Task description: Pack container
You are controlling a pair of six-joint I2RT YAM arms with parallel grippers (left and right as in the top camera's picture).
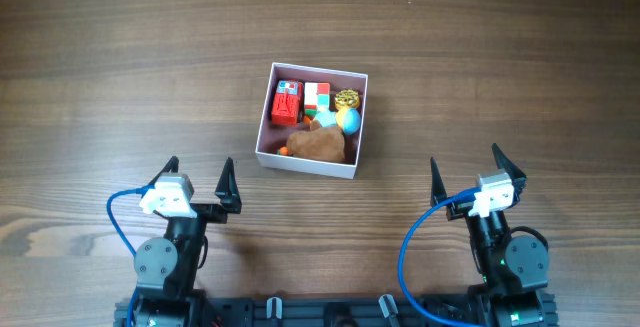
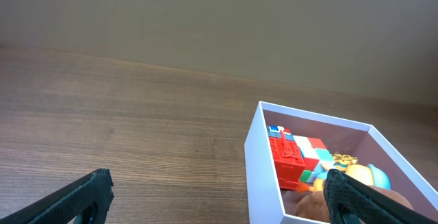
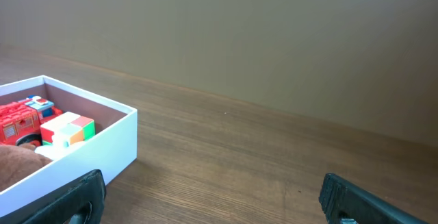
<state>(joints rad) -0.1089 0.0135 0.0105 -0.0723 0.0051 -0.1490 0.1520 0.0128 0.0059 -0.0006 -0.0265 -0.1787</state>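
Note:
The container (image 1: 263, 112) is a square white-walled box with a dusty-pink inside, at the table's middle. It holds a red toy truck (image 1: 286, 102), a colour cube (image 1: 316, 95), a gold toy (image 1: 347, 98), a blue and yellow egg (image 1: 349, 120) and a brown plush (image 1: 320, 143). My left gripper (image 1: 198, 180) is open and empty, near the front left, below the box. My right gripper (image 1: 467, 174) is open and empty at the front right. The container also shows in the left wrist view (image 2: 263, 169) and the right wrist view (image 3: 96, 148).
The wooden table (image 1: 120, 67) spreads all round the box. A blue cable (image 1: 112, 229) loops by the left arm and another blue cable (image 1: 405, 257) by the right arm. A wall (image 3: 239, 32) stands behind the table's far edge.

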